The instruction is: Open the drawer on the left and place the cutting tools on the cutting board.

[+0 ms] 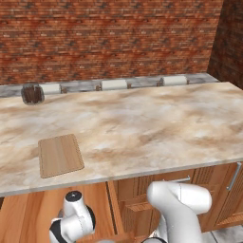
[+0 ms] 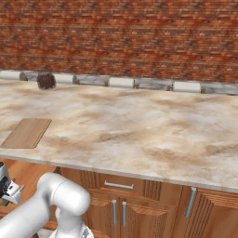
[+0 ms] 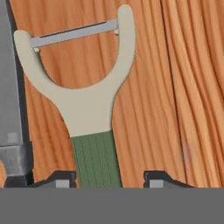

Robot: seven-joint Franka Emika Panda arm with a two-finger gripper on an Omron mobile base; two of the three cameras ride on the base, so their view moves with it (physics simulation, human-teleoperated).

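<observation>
Gripper [image 3: 108, 180] fingertips straddle the green peeler [image 3: 89, 113] handle at 6 o'clock, whether clamped I cannot tell, knife [image 3: 11, 100] at 9 o'clock on drawer wood [image 3: 175, 87], board [image 1: 60, 154] up on the counter [image 1: 142, 128].

Peeler [image 3: 94, 109]: ribbed dark green handle, pale beige forked head, grey blade bar. Drawer floor [image 3: 175, 87] under peeler: orange-brown wood, lengthwise grain. Knife [image 3: 11, 87] beside peeler: dark grey. Cutting board [image 1: 60, 154]: light wood, darker rim. Counter [image 1: 142, 123]: mottled beige marble. Wall [image 1: 109, 38]: red-brown brick
</observation>
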